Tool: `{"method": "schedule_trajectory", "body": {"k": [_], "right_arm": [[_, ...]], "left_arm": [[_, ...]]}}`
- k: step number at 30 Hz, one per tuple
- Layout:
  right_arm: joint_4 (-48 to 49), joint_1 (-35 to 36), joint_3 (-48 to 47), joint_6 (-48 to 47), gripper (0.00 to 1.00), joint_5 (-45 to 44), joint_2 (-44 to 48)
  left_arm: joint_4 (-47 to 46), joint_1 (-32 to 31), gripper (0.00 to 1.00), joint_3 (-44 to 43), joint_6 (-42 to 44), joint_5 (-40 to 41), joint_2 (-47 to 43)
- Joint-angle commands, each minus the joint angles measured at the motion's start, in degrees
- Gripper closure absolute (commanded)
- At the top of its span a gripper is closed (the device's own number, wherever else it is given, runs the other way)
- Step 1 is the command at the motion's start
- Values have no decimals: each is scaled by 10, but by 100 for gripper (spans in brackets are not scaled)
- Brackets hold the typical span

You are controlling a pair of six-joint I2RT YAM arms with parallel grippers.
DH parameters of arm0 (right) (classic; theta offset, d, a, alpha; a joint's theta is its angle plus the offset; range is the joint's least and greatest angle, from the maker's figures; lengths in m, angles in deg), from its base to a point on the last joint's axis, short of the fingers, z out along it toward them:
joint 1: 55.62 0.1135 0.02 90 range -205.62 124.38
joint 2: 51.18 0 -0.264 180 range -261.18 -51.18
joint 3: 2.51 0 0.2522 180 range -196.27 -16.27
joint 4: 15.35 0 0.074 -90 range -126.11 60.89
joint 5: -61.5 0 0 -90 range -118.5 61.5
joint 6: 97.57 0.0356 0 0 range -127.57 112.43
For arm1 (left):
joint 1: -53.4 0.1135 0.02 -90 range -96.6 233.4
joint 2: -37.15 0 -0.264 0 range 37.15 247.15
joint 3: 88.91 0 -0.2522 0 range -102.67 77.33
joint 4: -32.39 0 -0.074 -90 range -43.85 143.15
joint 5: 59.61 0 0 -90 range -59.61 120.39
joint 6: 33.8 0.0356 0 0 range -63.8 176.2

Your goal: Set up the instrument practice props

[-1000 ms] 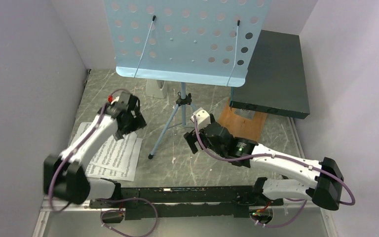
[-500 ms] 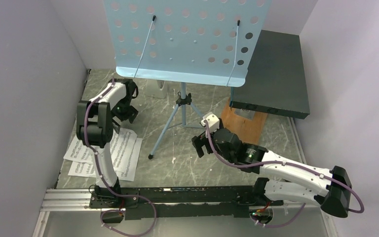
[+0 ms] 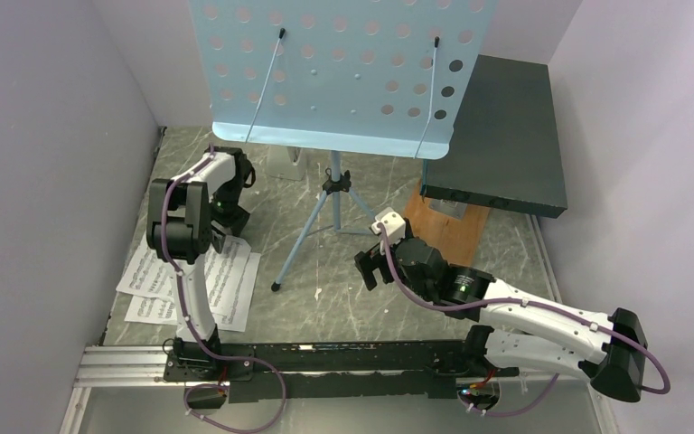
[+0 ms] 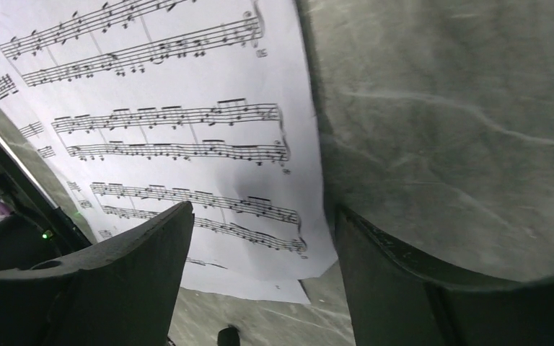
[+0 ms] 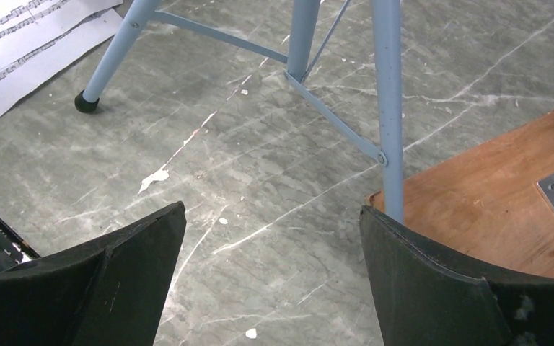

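Over sheet-music pages (image 3: 230, 285), flat at lower left of top view, our left gripper (image 4: 260, 216) has sunk closer, jaws spread, empty, straddling page edge. Right gripper (image 5: 270, 216) has eased back from music stand (image 3: 334, 72) legs, spread too. We judge page pickup next.

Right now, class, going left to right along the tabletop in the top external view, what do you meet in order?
sheet-music pages → music stand's pole → right claw → dark box
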Motion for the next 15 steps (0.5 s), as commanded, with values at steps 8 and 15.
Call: {"method": "schedule_trajectory", "body": {"k": [8,15], "right_arm": [[11,5,-5,-5,5,-8,1],[3,9,-6,2,4,-4,15]], "left_arm": [[11,2,42,23,-61,3,3],[-9,2,71,56,-69,-6,-38]]}}
